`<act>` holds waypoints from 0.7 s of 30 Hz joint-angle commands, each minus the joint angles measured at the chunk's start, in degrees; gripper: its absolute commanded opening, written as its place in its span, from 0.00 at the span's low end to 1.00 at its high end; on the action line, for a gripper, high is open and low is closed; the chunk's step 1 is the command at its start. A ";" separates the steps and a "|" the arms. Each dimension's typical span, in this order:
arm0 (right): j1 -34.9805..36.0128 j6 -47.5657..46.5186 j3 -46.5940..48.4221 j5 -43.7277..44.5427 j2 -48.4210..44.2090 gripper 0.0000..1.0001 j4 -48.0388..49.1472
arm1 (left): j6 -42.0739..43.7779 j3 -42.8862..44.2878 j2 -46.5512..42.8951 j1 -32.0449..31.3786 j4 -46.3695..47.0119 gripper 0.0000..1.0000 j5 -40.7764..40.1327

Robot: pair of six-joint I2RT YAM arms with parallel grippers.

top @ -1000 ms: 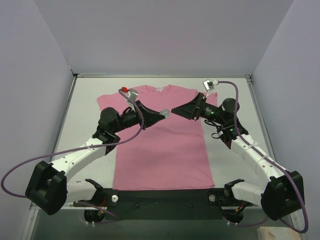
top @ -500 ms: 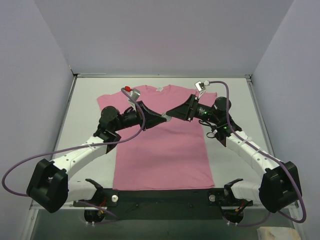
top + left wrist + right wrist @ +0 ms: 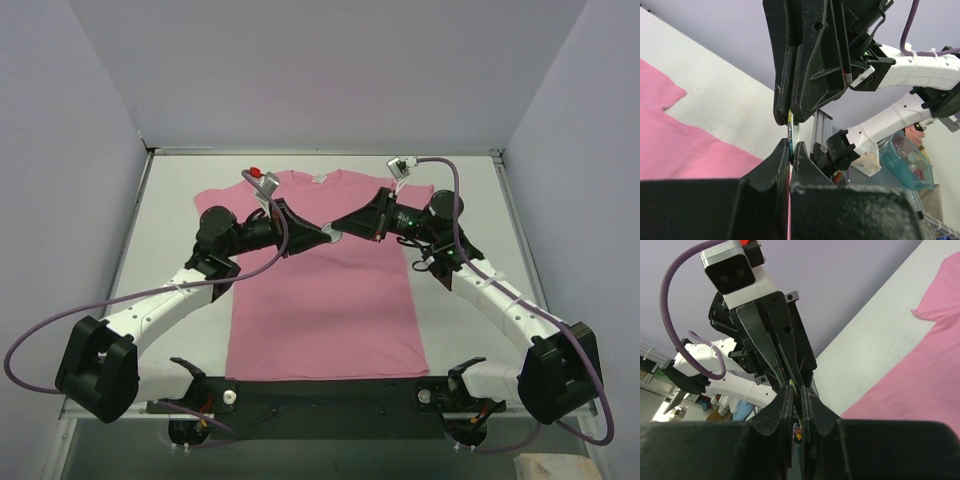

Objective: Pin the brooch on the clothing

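The pink T-shirt, the clothing (image 3: pixel 320 300), lies flat on the table with its neck at the far side. Both arms meet above its chest. My left gripper (image 3: pixel 327 235) is shut on the brooch (image 3: pixel 335 235), a small thin disc held above the cloth. In the left wrist view the brooch (image 3: pixel 790 131) shows edge-on, its lower rim in my left gripper (image 3: pixel 791 146). From the opposite side my right gripper (image 3: pixel 791 119) is shut on its upper rim. In the right wrist view the brooch (image 3: pixel 800 388) is a thin sliver between the right gripper (image 3: pixel 801 393) jaws.
Grey walls close the table (image 3: pixel 170 230) at left, right and back. A white label (image 3: pixel 319 179) marks the neckline. Sleeves spread to both sides (image 3: pixel 212 203). A teal container (image 3: pixel 905 160) shows beyond the table in the left wrist view.
My right gripper has moved left to meet the left one and has gone from open to shut on the brooch. The left arm shifted slightly, still gripping.
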 commanded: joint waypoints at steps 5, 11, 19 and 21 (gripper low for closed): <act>0.62 -3.48 1.69 2.81 -2.49 0.00 -0.88 | 1.80 3.98 -1.87 2.83 1.48 0.32 2.62; 0.62 -5.68 -0.76 10.71 -7.49 0.00 -3.95 | 1.54 3.90 -4.76 5.12 -0.01 0.66 1.49; 0.71 -6.39 -8.67 31.63 -20.50 0.00 -4.05 | -1.44 3.63 -5.65 5.39 2.35 0.76 -0.54; 0.80 -5.68 -12.10 34.80 -23.57 0.00 -1.25 | -3.38 4.07 -4.34 5.12 3.15 0.76 -1.24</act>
